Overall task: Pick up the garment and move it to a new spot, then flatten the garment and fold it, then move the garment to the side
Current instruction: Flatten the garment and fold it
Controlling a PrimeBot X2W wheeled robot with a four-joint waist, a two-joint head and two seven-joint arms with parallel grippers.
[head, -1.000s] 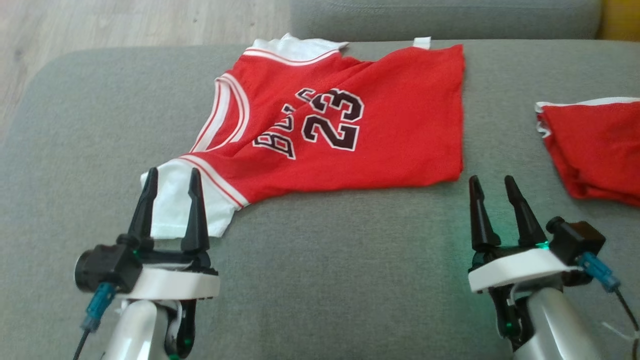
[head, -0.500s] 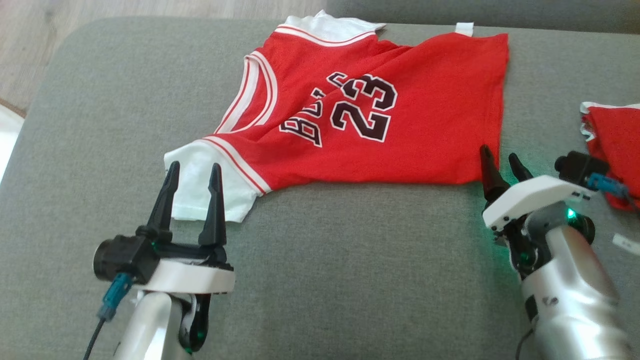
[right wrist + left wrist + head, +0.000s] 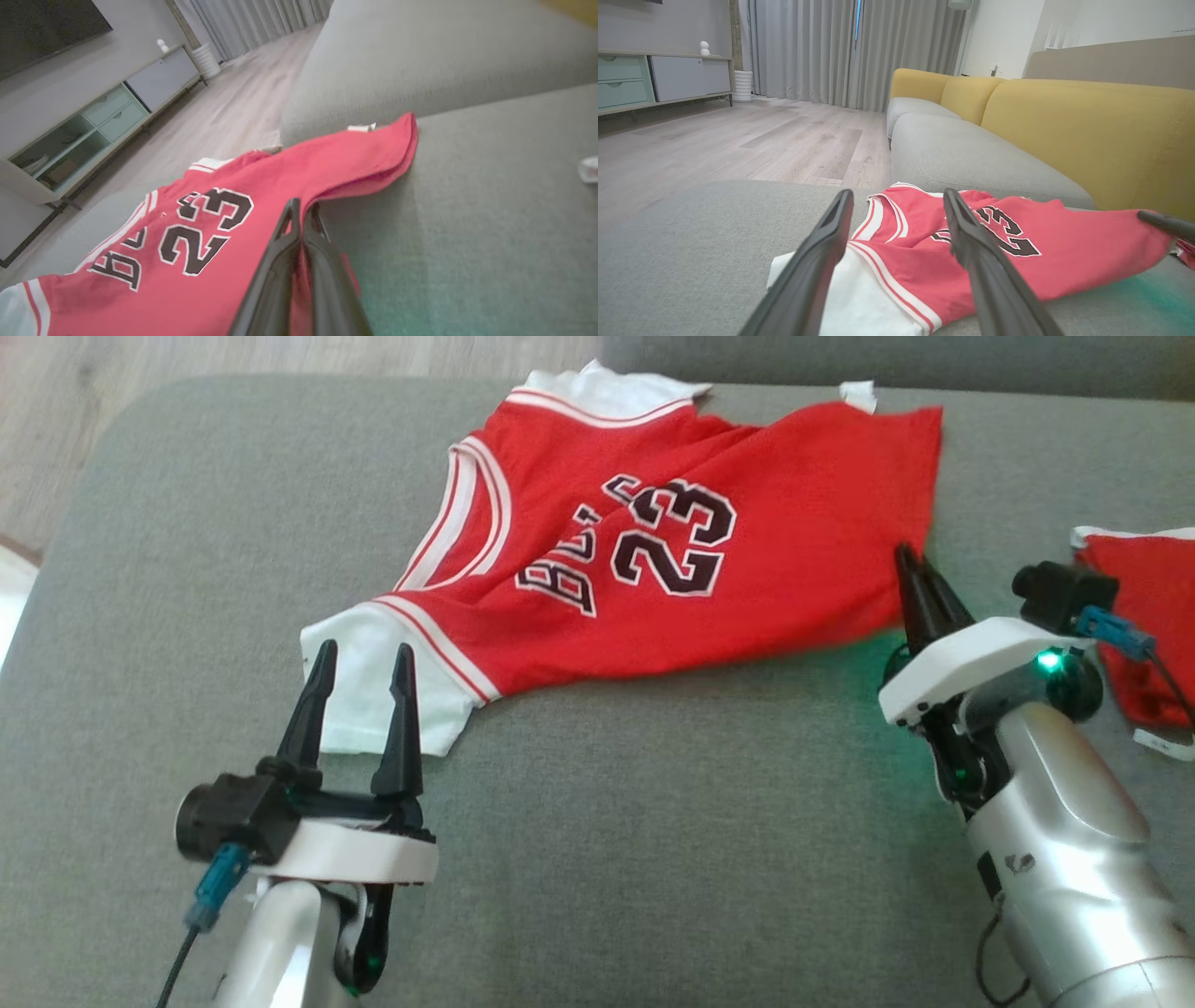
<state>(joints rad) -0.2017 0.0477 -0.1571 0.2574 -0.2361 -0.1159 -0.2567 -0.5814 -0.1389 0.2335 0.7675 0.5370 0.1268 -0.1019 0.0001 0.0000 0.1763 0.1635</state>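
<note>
Red jersey (image 3: 766,551) pinched at its hem on the grey cushion (image 3: 653,821)
Left gripper (image 3: 365,651), jaws spread, hovers at the white sleeve (image 3: 359,709); right gripper (image 3: 907,555), jaws clamped on the jersey's near hem corner, holds it slightly raised.

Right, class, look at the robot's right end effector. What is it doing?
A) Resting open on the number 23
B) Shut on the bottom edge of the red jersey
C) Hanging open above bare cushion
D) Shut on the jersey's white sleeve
B: the right end effector has its two fingers pressed together at the hem corner of the red jersey, with red cloth showing between them in the right wrist view.
</note>
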